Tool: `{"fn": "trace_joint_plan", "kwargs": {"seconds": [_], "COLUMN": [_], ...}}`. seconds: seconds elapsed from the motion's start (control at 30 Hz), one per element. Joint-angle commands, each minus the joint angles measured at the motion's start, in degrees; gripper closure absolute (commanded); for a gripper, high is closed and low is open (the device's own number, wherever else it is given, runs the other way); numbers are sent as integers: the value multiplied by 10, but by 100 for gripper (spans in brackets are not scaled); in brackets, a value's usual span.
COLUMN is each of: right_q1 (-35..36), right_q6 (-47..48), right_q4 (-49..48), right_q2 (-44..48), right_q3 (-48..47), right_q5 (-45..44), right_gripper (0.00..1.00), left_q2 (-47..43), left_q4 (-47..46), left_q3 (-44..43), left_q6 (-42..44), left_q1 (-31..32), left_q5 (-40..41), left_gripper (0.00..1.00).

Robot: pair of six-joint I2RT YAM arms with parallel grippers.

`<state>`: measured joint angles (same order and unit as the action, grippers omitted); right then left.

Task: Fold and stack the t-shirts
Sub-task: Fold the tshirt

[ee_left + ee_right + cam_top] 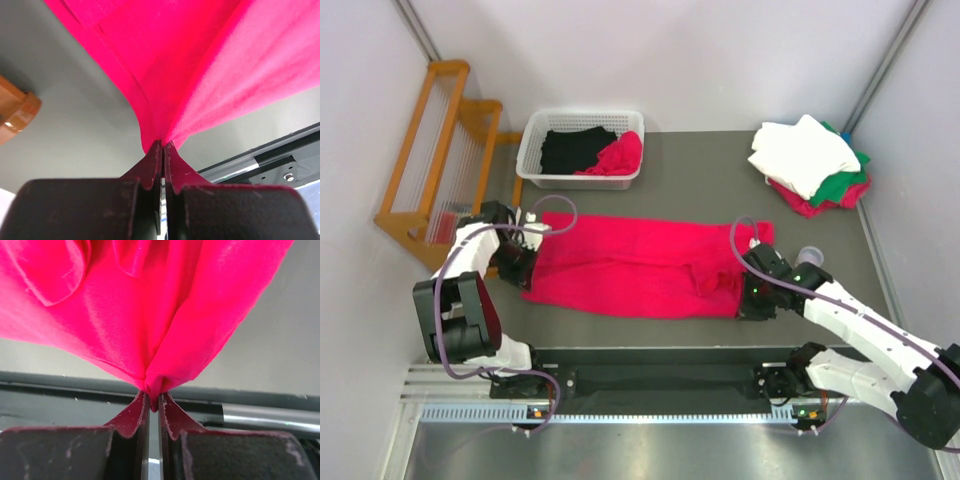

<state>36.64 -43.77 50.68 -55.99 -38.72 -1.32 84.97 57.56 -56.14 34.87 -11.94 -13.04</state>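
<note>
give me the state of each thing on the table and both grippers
crimson-red cotton t-shirt: spread flat, pinched at both ends
left gripper: shut on the shirt
right gripper: shut on the shirt
white plastic lattice basket: holds black and red garments
folded shirts: stacked, white on top

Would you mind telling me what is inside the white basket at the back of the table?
The white basket holds a black garment on the left and a crumpled red one on the right, spilling over its rim. Anything beneath them is covered.

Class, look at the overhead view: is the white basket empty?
No, the white basket holds a black garment and a red garment.
</note>
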Motion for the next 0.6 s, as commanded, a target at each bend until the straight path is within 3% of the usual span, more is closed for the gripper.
{"fn": "trace_joint_plan", "kwargs": {"seconds": [0.0, 0.3, 0.57], "right_q1": [9, -15, -123], "right_q6": [-5, 22, 54], "right_q4": [58, 44, -65], "right_q2": [20, -27, -121], "right_q3": [-14, -121, -171], "right_q5": [11, -23, 25], "right_gripper": [96, 93, 94], "left_q2": [-22, 14, 117], "left_q4": [28, 8, -52], "left_q3": [-34, -63, -156], "left_q6": [16, 3, -50], "left_q1": [2, 2, 1], "left_q5": [-13, -19, -31], "left_gripper": [100, 100, 100]}}
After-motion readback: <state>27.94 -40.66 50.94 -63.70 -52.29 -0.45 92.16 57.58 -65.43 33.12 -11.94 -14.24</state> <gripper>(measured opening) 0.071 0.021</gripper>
